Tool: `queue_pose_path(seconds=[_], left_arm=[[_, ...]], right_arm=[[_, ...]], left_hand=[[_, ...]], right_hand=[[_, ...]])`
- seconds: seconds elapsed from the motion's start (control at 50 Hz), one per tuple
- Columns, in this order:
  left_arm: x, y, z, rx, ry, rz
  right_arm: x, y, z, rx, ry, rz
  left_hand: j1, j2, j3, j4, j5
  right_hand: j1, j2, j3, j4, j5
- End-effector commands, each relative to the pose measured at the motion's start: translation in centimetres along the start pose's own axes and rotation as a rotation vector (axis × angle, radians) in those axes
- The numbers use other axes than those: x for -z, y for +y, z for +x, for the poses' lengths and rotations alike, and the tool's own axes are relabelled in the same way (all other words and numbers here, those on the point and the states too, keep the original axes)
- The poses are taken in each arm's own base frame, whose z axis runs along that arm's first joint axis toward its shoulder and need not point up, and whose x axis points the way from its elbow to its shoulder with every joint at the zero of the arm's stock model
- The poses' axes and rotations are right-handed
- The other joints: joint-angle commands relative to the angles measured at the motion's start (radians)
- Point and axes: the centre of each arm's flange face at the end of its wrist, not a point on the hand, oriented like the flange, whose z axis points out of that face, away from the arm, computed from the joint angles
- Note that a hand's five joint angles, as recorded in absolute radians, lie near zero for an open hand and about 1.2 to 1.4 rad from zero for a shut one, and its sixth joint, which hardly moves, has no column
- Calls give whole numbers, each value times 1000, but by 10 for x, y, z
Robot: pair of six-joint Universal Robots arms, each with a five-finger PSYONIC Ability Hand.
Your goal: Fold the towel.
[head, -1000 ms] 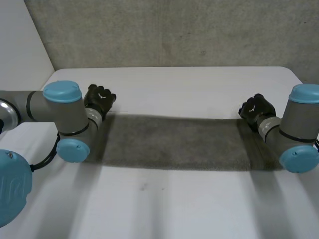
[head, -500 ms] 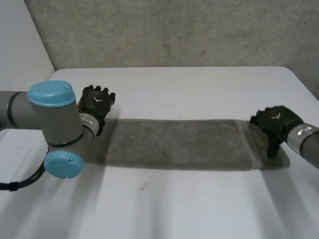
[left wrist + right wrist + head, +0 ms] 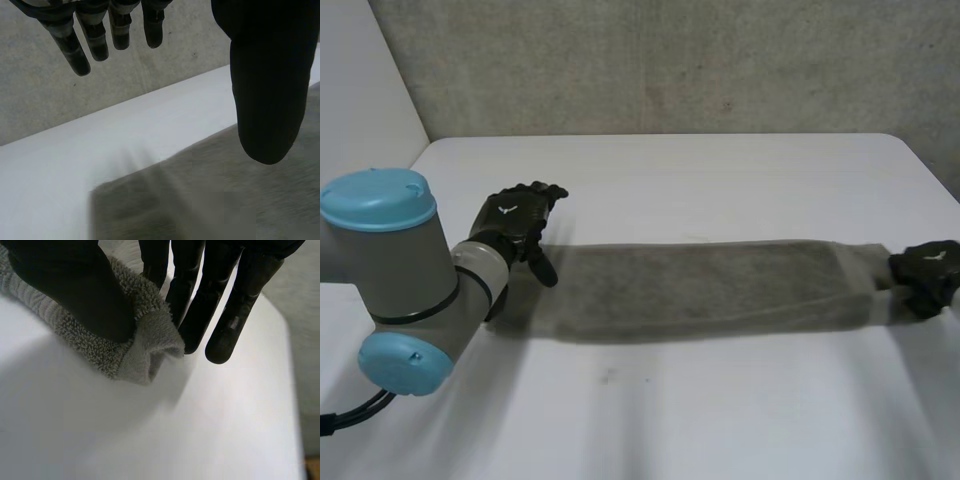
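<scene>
**Right hand (image 3: 925, 268) pinches the towel (image 3: 710, 288), left hand (image 3: 506, 214) wide open**

The towel lies stretched in one long strip across the bench (image 3: 720, 170), from near the left edge to the right edge. At the right edge, the right hand has the towel's end bunched between thumb and straight fingers. The left hand is over the other end, fingers spread and straight, thumb apart, gripping nothing, its arm reaching in from the near left corner.

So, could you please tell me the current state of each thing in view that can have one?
towel: spread flat as a long strip on the table, unfolded, its right end bunched
left hand: open, fingers straight, over the towel's left end, holding nothing
right hand: shut on the towel's right end, pinching it between thumb and fingers
</scene>
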Motion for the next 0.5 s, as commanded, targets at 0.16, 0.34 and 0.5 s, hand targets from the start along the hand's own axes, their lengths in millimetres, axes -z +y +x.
queue_pose_path(seconds=[0.16,0.34,0.5], left_arm=[[16,-14,-13,7,-37,33],[23,-20,-15,14,-47,50],[23,-22,-20,16,-60,83]], right_arm=[[16,-50,43,242,205,95],[60,-145,-84,280,-42,468],[107,-154,-226,402,-351,723]], left_hand=[[-3,9,6,6,-29],[-3,9,6,6,-29],[-3,9,6,6,-29]], right_hand=[[456,221,222,205,248],[456,221,222,205,248],[456,221,222,205,248]])
